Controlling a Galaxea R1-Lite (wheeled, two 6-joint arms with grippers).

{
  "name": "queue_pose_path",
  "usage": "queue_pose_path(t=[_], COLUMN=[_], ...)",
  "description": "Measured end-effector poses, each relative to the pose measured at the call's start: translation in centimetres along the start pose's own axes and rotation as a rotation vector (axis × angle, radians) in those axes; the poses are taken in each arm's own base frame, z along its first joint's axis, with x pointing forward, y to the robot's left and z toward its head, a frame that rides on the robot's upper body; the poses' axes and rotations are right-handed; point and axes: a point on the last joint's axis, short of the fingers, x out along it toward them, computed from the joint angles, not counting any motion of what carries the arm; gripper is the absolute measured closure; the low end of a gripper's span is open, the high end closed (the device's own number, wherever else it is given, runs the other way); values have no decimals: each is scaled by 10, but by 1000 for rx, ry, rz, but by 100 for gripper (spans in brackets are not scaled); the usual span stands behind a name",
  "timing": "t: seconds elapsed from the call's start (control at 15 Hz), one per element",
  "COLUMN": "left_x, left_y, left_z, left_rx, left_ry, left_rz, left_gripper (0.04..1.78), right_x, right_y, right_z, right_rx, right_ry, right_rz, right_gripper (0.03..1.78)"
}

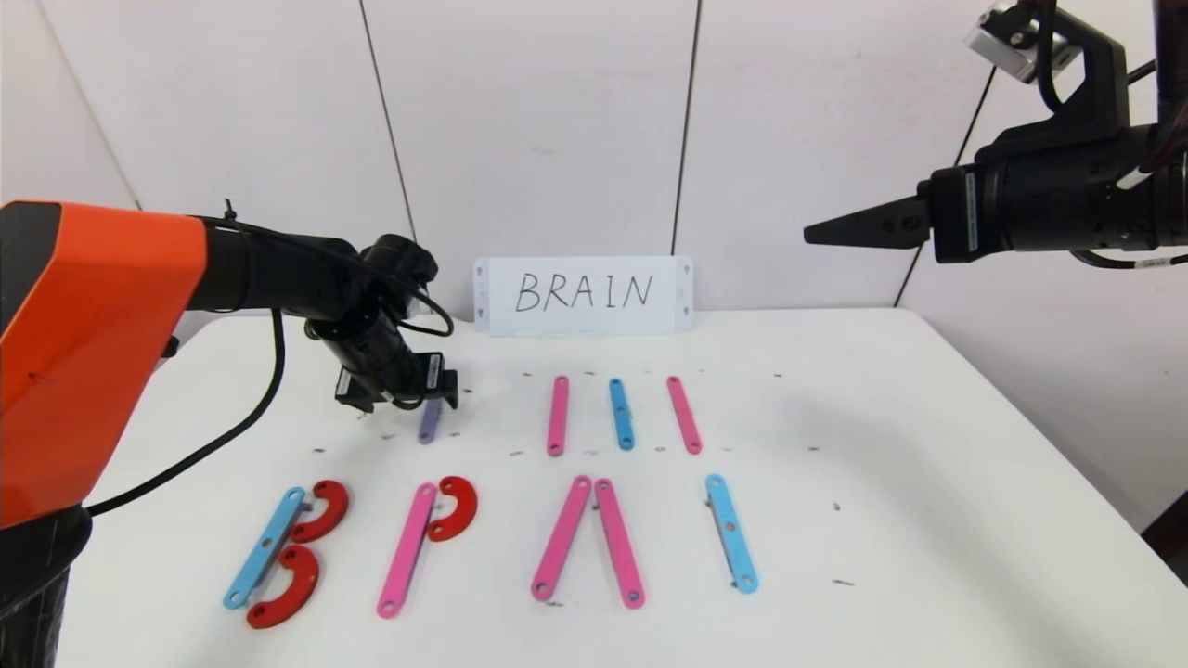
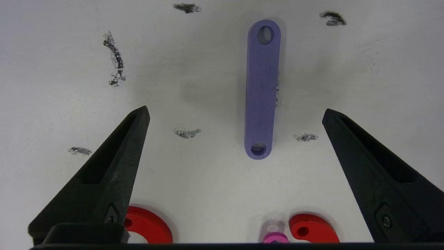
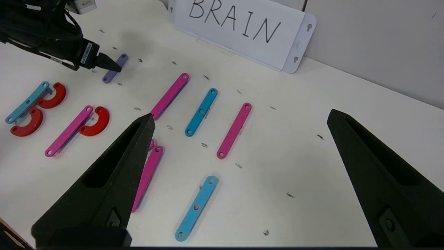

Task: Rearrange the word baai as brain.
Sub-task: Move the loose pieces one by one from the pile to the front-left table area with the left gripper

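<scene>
The word lies along the table's front. It starts with a light-blue bar (image 1: 264,547) with two red curves (image 1: 320,510), then a pink bar (image 1: 406,549) with one red curve (image 1: 453,508). Two leaning pink bars (image 1: 561,537) and a light-blue bar (image 1: 730,533) follow. Behind them a short purple bar (image 2: 262,90) lies flat. My left gripper (image 2: 236,111) hovers open just over it, one finger on each side, touching nothing. My right gripper (image 3: 241,115) hangs open and empty, high above the table's right side (image 1: 817,232).
A white card (image 1: 583,295) reading BRAIN stands at the back. In front of it lie three spare bars: pink (image 1: 557,415), blue (image 1: 621,414), pink (image 1: 683,414). Small black marks dot the white table (image 1: 928,464). Its right part holds no pieces.
</scene>
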Motion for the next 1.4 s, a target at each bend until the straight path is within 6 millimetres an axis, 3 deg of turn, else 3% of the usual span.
queue_pose_path(t=[0.53, 0.73, 1.13, 1.2, 1.4], left_x=[18, 22, 22, 22, 22], left_y=[1, 1, 0, 0, 0], left_z=[1, 1, 0, 0, 0], left_rx=[-8, -7, -5, -5, -6], left_ry=[-4, 3, 5, 5, 5], left_rz=[-4, -3, -4, -5, -4], left_gripper=[13, 41, 141, 152, 156], right_x=[0, 1, 3, 3, 3], right_y=[0, 0, 0, 0, 0], right_z=[0, -1, -1, -1, -1], right_rx=[0, 1, 0, 0, 1], right_ry=[1, 4, 7, 8, 9], right_rz=[1, 2, 3, 3, 3], right_gripper=[7, 7, 7, 7, 7])
